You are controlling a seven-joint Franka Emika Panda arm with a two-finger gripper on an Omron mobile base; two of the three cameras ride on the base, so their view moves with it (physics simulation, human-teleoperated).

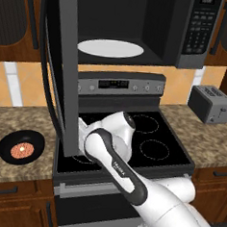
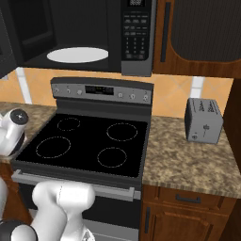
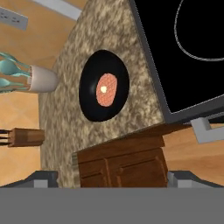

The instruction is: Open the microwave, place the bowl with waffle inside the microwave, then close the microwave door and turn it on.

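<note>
We have the microwave door (image 1: 61, 68) swung open. The bowl (image 3: 103, 85) with its waffle (image 3: 106, 89) sits on the counter (image 3: 61, 113) ahead of our hand, well apart. Our gripper is wide open and empty, so loading, closing and starting remain.

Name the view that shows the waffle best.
The hand view: the waffle sits large and unobstructed in the middle of the bowl, its grid visible. The left base view shows it small, inside the bowl on the counter left of the stove.

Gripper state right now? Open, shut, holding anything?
Gripper: open and empty, its tips spread wide in the hand view, aimed toward the bowl with the waffle on the counter, not touching it.
</note>
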